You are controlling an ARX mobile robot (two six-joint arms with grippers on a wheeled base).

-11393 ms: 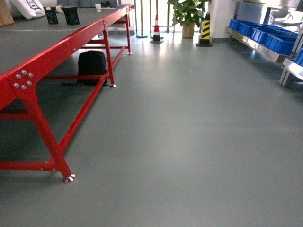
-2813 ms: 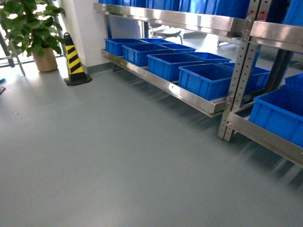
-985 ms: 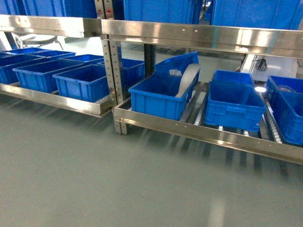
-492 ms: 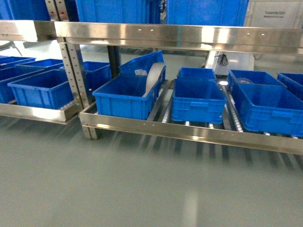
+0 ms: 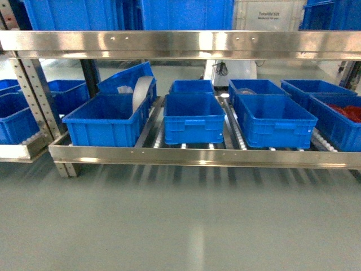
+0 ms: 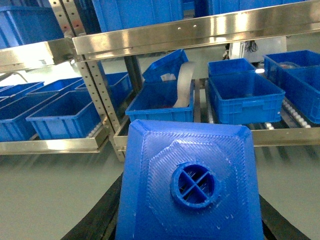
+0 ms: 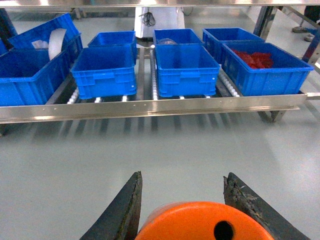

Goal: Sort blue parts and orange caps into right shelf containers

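left gripper [image 6: 190, 220] squeezes blue part [image 6: 190, 180] by its sides | right gripper [image 7: 182, 210] squeezes orange cap [image 7: 200, 222] | both look small, hard, light, maybe slippery | blue crates [image 5: 194, 116] wait ahead on shelf [image 5: 186, 155]

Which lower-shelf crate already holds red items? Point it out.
The rightmost front crate on the lower shelf. Red pieces lie inside it; the middle crates beside it look empty.
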